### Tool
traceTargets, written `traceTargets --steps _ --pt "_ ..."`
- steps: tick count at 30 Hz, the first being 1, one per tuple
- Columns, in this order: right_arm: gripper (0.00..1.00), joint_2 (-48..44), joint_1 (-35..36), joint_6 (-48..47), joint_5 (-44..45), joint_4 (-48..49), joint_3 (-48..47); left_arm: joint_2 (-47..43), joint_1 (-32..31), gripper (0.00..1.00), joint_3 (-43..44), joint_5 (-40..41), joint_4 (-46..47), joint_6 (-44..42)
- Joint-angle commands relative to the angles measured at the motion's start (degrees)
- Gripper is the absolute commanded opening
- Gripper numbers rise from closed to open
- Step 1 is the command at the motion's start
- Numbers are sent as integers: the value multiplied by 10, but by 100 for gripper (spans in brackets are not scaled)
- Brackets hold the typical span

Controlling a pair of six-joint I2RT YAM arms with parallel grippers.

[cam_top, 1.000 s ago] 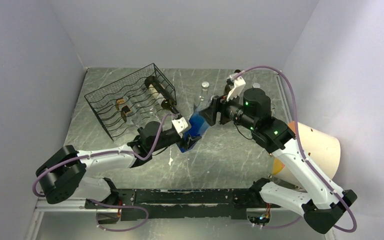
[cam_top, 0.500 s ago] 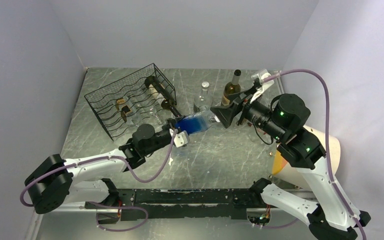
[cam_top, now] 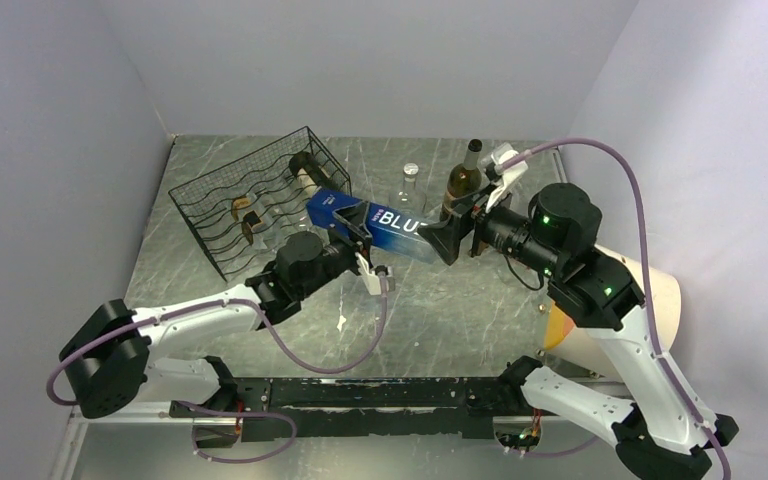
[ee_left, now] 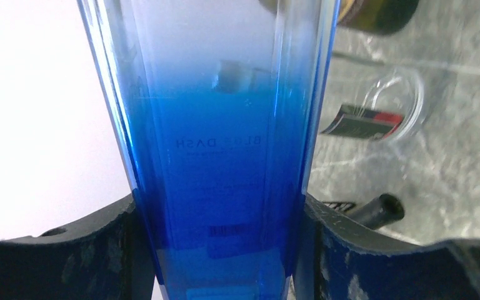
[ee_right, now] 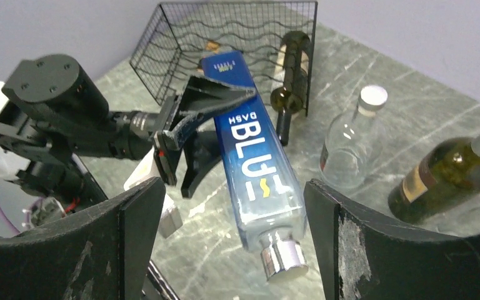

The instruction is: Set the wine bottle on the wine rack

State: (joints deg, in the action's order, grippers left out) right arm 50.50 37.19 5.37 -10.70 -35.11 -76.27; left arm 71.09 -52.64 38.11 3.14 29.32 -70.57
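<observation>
The wine bottle [cam_top: 390, 222] is a square blue one with a silver cap, held level above the table. Its base points toward the black wire wine rack [cam_top: 230, 195] at the back left. My left gripper [cam_top: 352, 228] is shut on its lower body, and both fingers [ee_left: 119, 237] press the blue glass [ee_left: 225, 156] in the left wrist view. My right gripper [cam_top: 442, 238] stands open at the cap end, touching nothing. In the right wrist view the bottle [ee_right: 256, 156] hangs free between the wide right gripper [ee_right: 232, 187] jaws, with the rack [ee_right: 225, 31] behind.
A dark bottle [cam_top: 315, 185] lies in the rack's right end. An upright green wine bottle [cam_top: 463, 178] and a clear empty bottle [cam_top: 407, 190] stand at the back, close to the right gripper. A cream cone-shaped object [cam_top: 640, 290] sits at the right edge.
The right gripper opened, let go of the bottle and drew back to the right. The left gripper swung the bottle up to level, its base nearer the rack.
</observation>
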Motion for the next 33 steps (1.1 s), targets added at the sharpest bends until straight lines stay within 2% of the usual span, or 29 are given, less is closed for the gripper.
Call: traceTargets --steps 1,7,14,19,33 --pt "87 -4 1 -38 27 -54 11 2 1 7 34 37 112 -143" --pt "88 35 1 -45 33 -81 32 10 -2 7 27 -9 156 -166" --pt "88 76 2 -54 17 -86 43 77 -6 7 53 -51 269 -229" --pt "88 82 1 -45 31 -98 54 70 -5 7 67 -80 223 -231" --pt "75 112 2 -14 16 -81 102 39 -3 7 74 -115 148 -195"
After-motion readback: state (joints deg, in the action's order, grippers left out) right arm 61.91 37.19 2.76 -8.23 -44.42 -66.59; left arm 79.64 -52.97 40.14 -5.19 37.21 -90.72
